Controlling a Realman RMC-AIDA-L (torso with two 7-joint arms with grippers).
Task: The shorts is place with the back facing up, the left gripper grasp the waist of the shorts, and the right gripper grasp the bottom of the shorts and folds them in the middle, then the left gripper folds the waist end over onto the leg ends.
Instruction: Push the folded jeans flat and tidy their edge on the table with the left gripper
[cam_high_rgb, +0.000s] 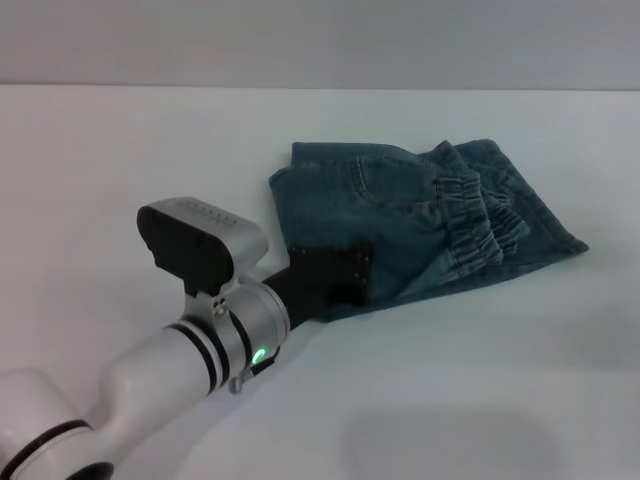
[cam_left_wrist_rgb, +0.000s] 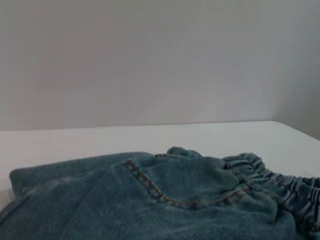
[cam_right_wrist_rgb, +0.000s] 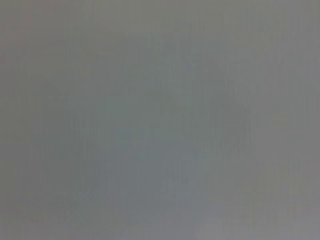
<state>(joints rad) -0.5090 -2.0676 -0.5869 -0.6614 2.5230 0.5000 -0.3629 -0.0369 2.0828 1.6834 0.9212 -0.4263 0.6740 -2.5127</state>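
Note:
The blue denim shorts lie folded on the white table, a back pocket seam facing up. The waist of the shorts, a ruffled elastic band, lies across the right part of the pile, near the flat denim edge at the far right. My left gripper, black on a silver wrist with a green light, sits at the near left corner of the shorts, its front end over the cloth edge. The left wrist view looks low across the denim toward the waistband. The right gripper is out of view.
The white table spreads out on all sides of the shorts, with a pale wall behind it. The right wrist view shows only a plain grey surface.

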